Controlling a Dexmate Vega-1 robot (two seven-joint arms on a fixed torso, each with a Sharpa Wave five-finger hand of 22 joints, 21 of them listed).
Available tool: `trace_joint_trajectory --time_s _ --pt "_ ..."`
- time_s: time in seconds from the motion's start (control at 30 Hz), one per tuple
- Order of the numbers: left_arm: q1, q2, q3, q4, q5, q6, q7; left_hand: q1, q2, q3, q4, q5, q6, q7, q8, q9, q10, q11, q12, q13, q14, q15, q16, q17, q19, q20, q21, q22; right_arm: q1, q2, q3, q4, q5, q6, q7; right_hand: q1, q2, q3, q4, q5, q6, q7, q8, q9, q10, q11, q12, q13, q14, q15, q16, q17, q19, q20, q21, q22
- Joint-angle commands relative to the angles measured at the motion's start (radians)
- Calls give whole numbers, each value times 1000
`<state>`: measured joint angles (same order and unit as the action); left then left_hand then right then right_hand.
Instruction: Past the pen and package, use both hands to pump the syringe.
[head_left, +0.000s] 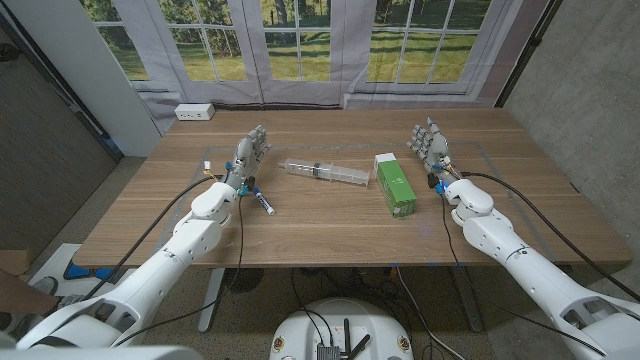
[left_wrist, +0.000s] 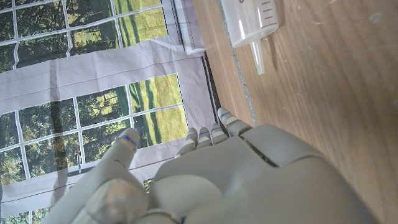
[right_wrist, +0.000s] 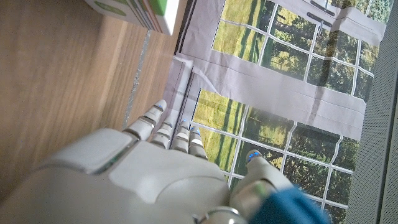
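Syringe (head_left: 326, 171) lies on the bench (head_left: 330, 225) between pen (head_left: 257, 199) and green package (head_left: 395, 184); left robot hand (head_left: 250, 155) and right robot hand (head_left: 431, 147) stand empty, fingers apart.

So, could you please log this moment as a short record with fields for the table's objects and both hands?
syringe: clear syringe lying on the wooden table, mid-table, untouched
package: green and white package lying to the right of the syringe
pen: pen on the table beside the left wrist
left hand: left hand holds nothing, fingers apart, left of the syringe
right hand: right hand holds nothing, fingers apart, right of the package
task state: pumping not yet begun
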<state>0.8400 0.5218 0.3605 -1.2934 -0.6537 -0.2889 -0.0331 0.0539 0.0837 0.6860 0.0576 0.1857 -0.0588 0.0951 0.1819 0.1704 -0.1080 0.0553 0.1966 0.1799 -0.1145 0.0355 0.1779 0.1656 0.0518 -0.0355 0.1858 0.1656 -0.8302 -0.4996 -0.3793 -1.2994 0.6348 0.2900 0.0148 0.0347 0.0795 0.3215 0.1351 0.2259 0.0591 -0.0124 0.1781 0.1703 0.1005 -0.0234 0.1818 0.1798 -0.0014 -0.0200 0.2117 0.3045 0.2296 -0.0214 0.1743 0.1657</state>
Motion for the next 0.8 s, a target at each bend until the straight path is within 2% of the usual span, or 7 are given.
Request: trace_joint_trajectory --time_s 0.03,0.27,0.5,0.73,0.77,0.8 --pt "8 16 -13 -19 0 17 24 6 69 7 -8 5 4 4 5 2 -2 -5 8 1 -1 -3 4 1 14 -3 8 2 22 30 -12 41 -25 34 -15 -2 2 5 -2 8 10 -3 6 3 8 -4 5 3 -3 -14 3 0 5 -6 8 2" --pt "1 45 -10 -51 13 47 24 11 65 6 -19 3 9 -7 5 2 2 -6 8 1 2 -5 3 0 14 -5 7 2 -5 16 -9 -5 -33 16 -47 -2 4 5 -3 9 11 -5 6 3 9 -7 6 2 -5 -19 1 -2 3 -11 8 2" --pt "12 74 -11 -108 28 79 44 26 54 8 -49 -1 23 -21 8 3 17 -23 11 1 13 -16 3 0 12 -4 3 1 -17 3 -7 -30 -38 0 -62 -2 5 6 -4 11 12 -6 7 3 9 -8 6 2 -4 -22 0 -5 1 -14 8 1" --pt "20 129 -6 -176 56 118 39 70 42 24 -120 -8 53 -45 17 4 41 -41 14 1 26 -28 2 1 13 -6 0 0 -22 -8 -7 -41 -36 -20 -61 -1 6 7 -5 12 11 -7 6 3 9 -7 6 2 -4 -24 -1 -8 0 -15 9 1" --pt "19 135 -5 -181 60 120 35 80 41 28 -136 -8 64 -56 20 4 44 -41 13 2 27 -29 1 1 13 -6 -1 0 -22 -10 -7 -41 -36 -19 -60 -1 6 7 -6 13 10 -7 6 3 9 -8 6 2 -4 -23 -1 -8 0 -15 9 1" --pt "18 142 -3 -187 67 121 31 83 41 29 -140 -8 66 -58 20 4 44 -42 13 2 28 -29 1 1 12 -6 -1 0 -22 -11 -8 -42 -39 -22 -62 -1 6 7 -6 13 11 -8 6 3 8 -8 5 2 -4 -23 -1 -9 0 -15 9 1"
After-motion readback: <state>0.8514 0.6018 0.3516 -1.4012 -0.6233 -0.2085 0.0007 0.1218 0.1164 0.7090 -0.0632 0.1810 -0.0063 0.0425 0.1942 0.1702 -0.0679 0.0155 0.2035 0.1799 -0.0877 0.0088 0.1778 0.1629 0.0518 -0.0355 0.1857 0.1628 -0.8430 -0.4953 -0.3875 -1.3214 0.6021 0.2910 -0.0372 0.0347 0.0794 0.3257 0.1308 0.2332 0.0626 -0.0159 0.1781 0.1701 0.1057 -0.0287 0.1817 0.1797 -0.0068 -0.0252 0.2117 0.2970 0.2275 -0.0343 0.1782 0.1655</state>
